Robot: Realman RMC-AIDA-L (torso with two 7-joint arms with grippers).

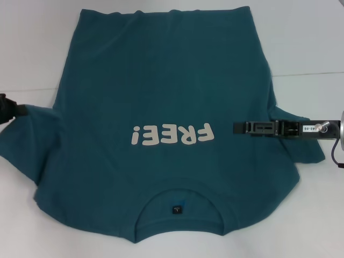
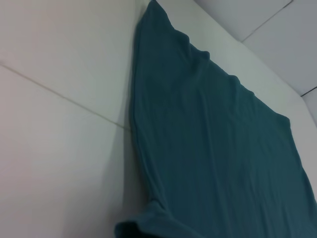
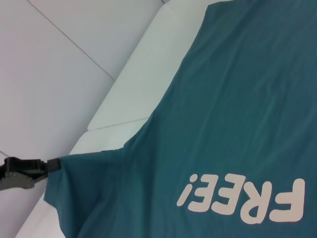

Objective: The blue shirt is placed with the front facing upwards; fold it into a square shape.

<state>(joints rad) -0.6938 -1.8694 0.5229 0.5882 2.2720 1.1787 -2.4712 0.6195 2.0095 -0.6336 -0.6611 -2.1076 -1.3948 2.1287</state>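
We see the large dark teal-blue cotton shirt (image 1: 166, 97) lying flat on the white table (image 1: 312, 32), front side up. Its round collar (image 1: 180, 212) is at the near edge, the hem is at the far side, and the cream "FREE!" lettering (image 1: 172, 134) is near the middle.

The left gripper (image 1: 6, 109) is at the left edge of the scene, at the tip of the left sleeve (image 1: 32, 134). In the right wrist view the sleeve cloth appears pinched in it and pulled a little taut, so we judge that it holds the sleeve.

The right gripper (image 1: 239, 128) reaches in from the right, over the chest just beside the lettering. If its fingers are apart or together, we cannot tell.

We think the task is only at its beginning. No fold is visible: both sleeves are spread out and the body is at full length. Folding in the sleeves and sides, then the length, is all left to do.
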